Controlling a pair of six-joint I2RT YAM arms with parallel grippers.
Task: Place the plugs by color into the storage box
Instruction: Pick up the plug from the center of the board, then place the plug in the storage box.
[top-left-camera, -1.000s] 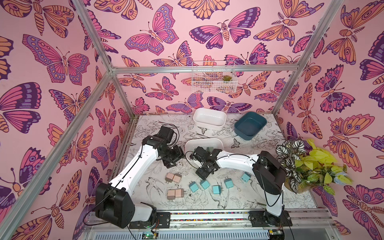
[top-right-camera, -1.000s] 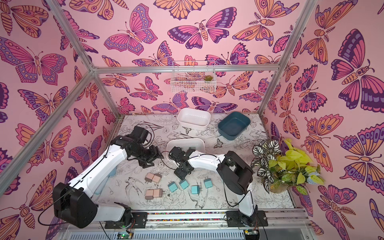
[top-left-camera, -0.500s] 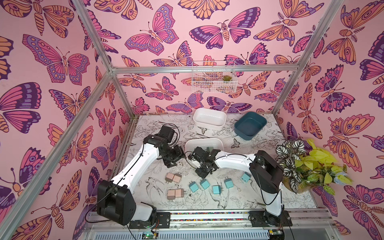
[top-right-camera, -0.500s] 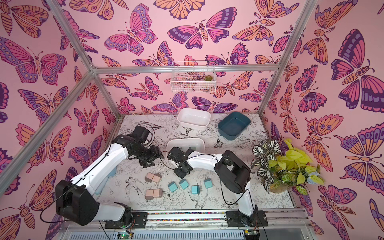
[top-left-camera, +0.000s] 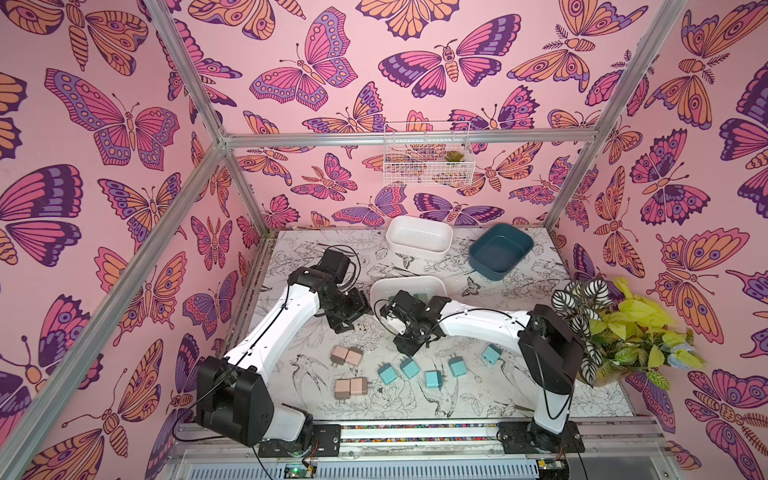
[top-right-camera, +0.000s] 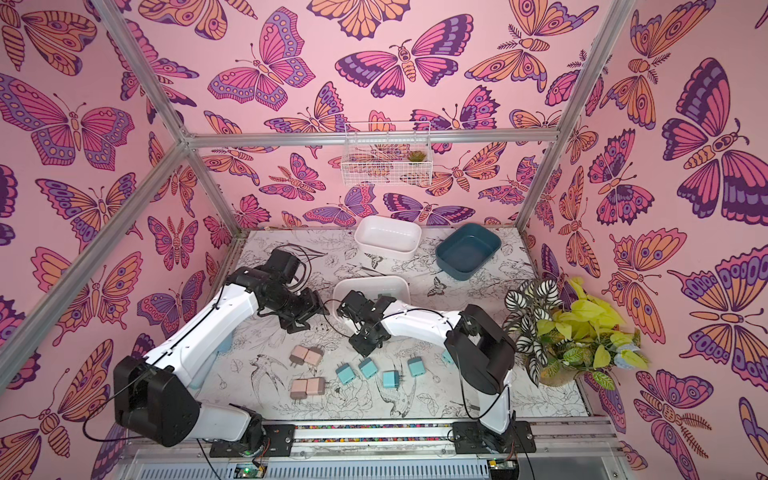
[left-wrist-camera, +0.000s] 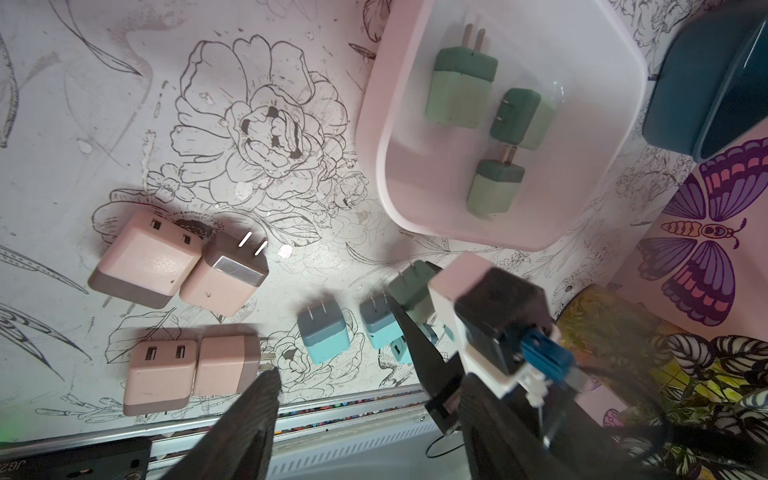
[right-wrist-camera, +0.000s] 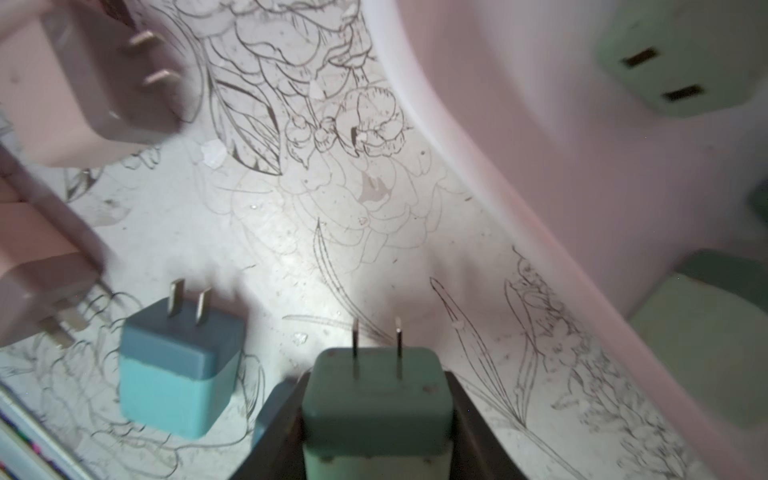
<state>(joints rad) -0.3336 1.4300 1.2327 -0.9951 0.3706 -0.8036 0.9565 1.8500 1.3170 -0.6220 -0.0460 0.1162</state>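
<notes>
Sitting in right gripper (right-wrist-camera: 376, 384), green plug (right-wrist-camera: 376, 401).

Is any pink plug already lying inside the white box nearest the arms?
No, the white box holds only three green plugs; the pink plugs lie on the table.

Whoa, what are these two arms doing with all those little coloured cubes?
They are sorting wall plugs by colour. The right arm grips a green plug in its jaws, beside the white tray that already holds three green plugs. The left arm hovers close by, jaws open and empty. Four pink plugs and five blue plugs lie on the table; the white box and blue box behind look empty.
</notes>
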